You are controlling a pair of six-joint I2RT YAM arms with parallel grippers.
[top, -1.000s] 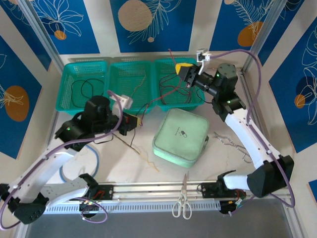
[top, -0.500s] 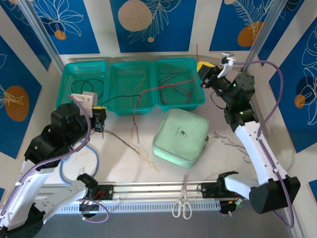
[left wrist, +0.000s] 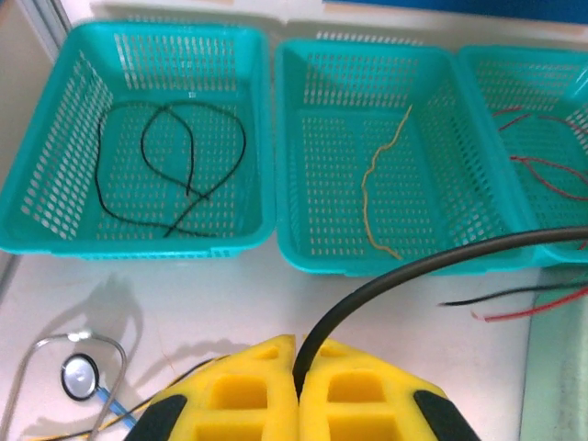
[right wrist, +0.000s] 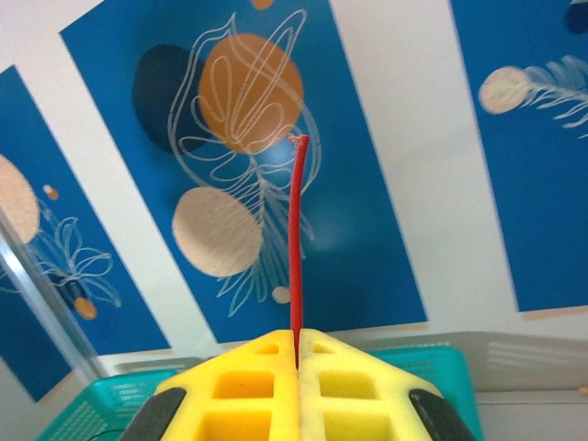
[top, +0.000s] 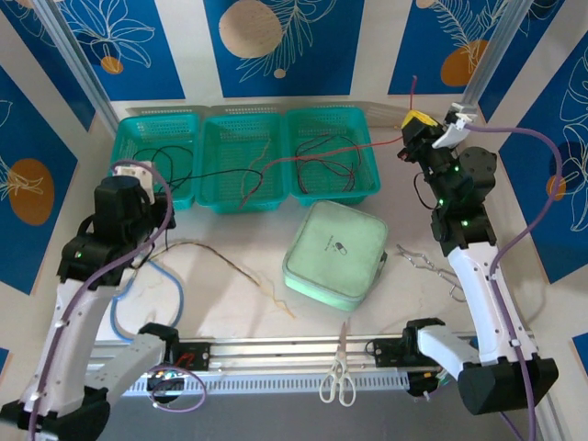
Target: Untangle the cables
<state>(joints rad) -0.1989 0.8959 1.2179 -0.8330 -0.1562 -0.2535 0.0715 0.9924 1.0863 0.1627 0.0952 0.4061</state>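
Baskets (left wrist: 331,257): we count three, teal.
Left gripper (left wrist: 297,367): pinched tight on one black cable (left wrist: 413,268) (trailing off right).
Right gripper (right wrist: 297,354): clamped on one red cable (right wrist: 296,239), tip up.
Loose: one black loop (left wrist: 188,156), left basket; one tan wire (left wrist: 377,193), middle.

Looped black cable (left wrist: 188,161) is lying slack in the left basket (left wrist: 55,156). Wavy tan cable (left wrist: 377,197) is lying in the middle basket (left wrist: 367,41). Long black cable (left wrist: 413,268) is being pinched between the left fingers (left wrist: 239,395) and is arcing off to the right. Red cable (right wrist: 297,239) is being clamped in the right fingers (right wrist: 340,386), short end sticking straight up, the rest stretching over the right basket (top: 363,138). Tan-yellow cable (top: 266,287) is lying loose on the desk (top: 230,308).
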